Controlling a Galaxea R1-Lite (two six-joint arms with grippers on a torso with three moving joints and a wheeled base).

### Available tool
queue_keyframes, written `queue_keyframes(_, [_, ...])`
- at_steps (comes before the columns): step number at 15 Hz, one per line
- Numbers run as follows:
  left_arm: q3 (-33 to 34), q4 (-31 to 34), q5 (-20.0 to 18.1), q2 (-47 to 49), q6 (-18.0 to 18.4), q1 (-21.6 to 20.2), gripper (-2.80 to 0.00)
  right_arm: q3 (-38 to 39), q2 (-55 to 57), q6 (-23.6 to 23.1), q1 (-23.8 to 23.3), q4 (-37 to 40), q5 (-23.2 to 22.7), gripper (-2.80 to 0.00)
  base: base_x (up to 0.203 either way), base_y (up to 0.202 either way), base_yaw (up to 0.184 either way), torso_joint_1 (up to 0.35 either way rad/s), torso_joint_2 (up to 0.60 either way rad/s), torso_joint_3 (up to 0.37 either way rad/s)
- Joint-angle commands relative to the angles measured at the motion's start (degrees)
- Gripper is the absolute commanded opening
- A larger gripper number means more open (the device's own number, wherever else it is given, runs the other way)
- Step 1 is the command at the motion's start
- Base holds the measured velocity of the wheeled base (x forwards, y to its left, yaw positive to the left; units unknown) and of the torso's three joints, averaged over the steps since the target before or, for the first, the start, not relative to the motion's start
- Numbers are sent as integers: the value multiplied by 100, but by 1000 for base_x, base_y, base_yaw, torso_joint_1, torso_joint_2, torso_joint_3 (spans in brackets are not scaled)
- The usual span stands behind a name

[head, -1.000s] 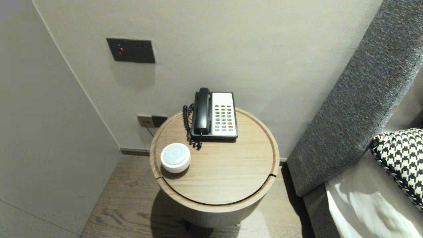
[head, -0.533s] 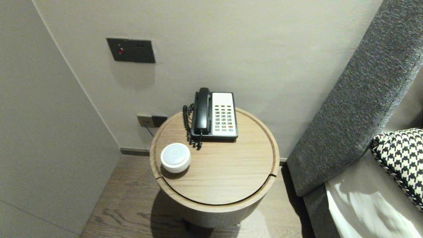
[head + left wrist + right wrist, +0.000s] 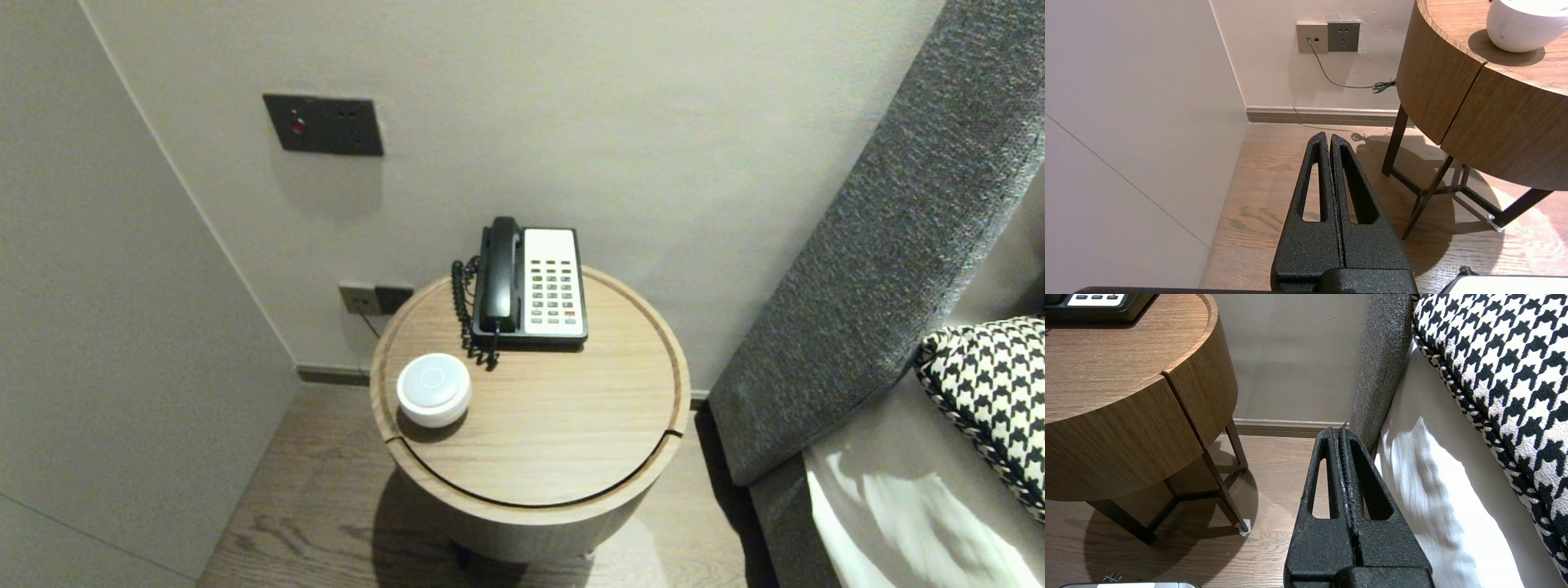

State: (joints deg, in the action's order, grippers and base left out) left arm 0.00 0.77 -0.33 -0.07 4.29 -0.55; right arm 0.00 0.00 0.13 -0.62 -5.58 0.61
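A round wooden side table point(image 3: 571, 457) carries a black-and-white desk telephone point(image 3: 532, 282) at its back, handset on the cradle. A white round puck-shaped device point(image 3: 433, 389) sits near the table's left edge. Neither arm shows in the head view. My left gripper point(image 3: 1329, 136) is shut and empty, low over the wooden floor, left of the table and below its top. My right gripper point(image 3: 1340, 430) is shut and empty too, low over the floor between the table point(image 3: 1126, 416) and the bed.
A grey upholstered headboard point(image 3: 882, 237) and a bed with a houndstooth cushion point(image 3: 992, 392) stand right of the table. Wall sockets point(image 3: 1328, 36) with a trailing cable sit low behind the table. A dark switch panel point(image 3: 323, 124) is on the wall. A side wall closes in on the left.
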Motion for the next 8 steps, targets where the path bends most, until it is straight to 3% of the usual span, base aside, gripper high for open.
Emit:
queue_keyframes(1, [0,2,-2,-1,2,-1,-280,229,0,4,1,-4,1,-280,0,0,0,0,0,0])
queue_keyframes(8, [0,2,-2,-1,2,2,-280,229,0,4,1,-4,1,-280,0,0,0,0,0,0])
